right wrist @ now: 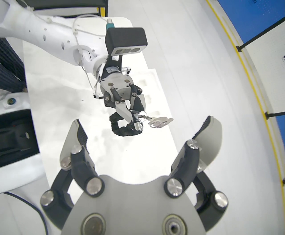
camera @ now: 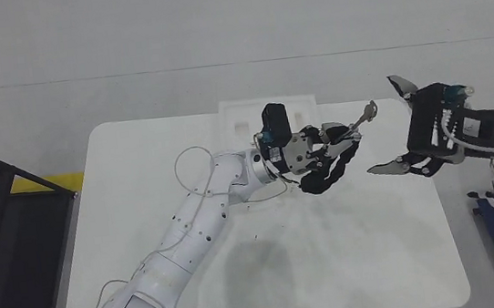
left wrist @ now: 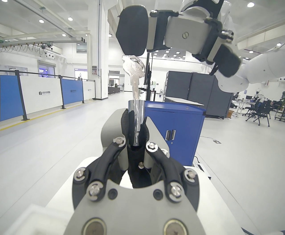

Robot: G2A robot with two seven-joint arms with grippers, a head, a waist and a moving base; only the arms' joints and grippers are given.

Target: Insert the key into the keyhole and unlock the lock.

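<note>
One key (right wrist: 160, 122) sits inserted in the lock (right wrist: 138, 126), which the left jaws clamp above the tabletop (camera: 359, 251). The right jaws stand spread and empty, near the key's head.

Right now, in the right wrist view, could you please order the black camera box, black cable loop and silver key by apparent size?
1. Black rectangular camera box: clearly largest.
2-3. Black cable loop and flat silver metal key: about alike; the key's tip is hidden in the chrome lock cylinder.
</note>
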